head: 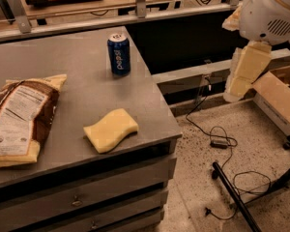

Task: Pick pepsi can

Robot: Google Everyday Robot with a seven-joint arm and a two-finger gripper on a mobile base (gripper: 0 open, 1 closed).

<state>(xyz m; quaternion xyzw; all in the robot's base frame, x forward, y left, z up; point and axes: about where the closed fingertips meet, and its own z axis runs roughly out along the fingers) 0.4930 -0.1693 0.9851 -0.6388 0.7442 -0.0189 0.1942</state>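
Observation:
The pepsi can (118, 53) is dark blue with white vertical lettering and a silver top. It stands upright near the back right of the grey cabinet top (77, 88). My gripper (242, 74) hangs at the right of the view, below the arm's white rounded housing (270, 11). It is off the cabinet, over the floor, far to the right of the can and holds nothing I can see.
A yellow sponge (110, 129) lies near the cabinet's front right edge. A brown and yellow chip bag (19, 120) lies at the left. Cables (217, 139) and a black stand leg (234, 197) are on the speckled floor. A cardboard box (280, 100) is at the right.

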